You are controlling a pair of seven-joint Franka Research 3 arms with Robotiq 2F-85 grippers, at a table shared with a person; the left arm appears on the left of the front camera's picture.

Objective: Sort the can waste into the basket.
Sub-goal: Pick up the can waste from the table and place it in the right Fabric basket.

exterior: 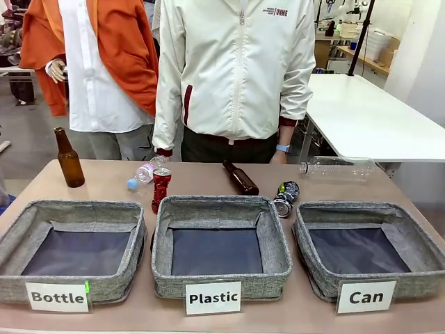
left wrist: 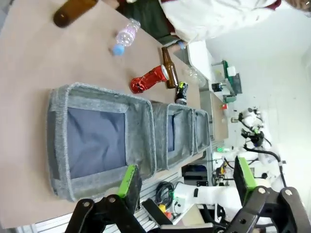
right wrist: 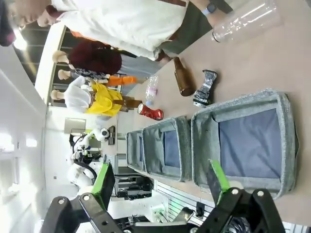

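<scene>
Two crushed cans lie behind the baskets. The red can (exterior: pixel 161 188) with a silver top stands behind the middle basket's left corner. The dark can (exterior: pixel 285 197) with multicolour print lies between the middle and right baskets. The grey basket (exterior: pixel 417 236) with the "Can" card is at the right, with nothing in it. My left gripper (left wrist: pixel 187 177) hangs open on my side of the left basket, with the red can (left wrist: pixel 150 78) and the dark can (left wrist: pixel 181 93) beyond. My right gripper (right wrist: pixel 160 178) hangs open on my side of the Can basket (right wrist: pixel 286 141), with the dark can (right wrist: pixel 205 89) past its far rim.
Grey baskets labelled "Bottle" (exterior: pixel 21 233) and "Plastic" (exterior: pixel 278 243) sit left and centre. One brown bottle (exterior: pixel 69 160) stands at the far left and another (exterior: pixel 240 178) lies mid-table. A small plastic bottle (exterior: pixel 144 172) and a large clear one (exterior: pixel 338 168) lie near the person (exterior: pixel 236 76).
</scene>
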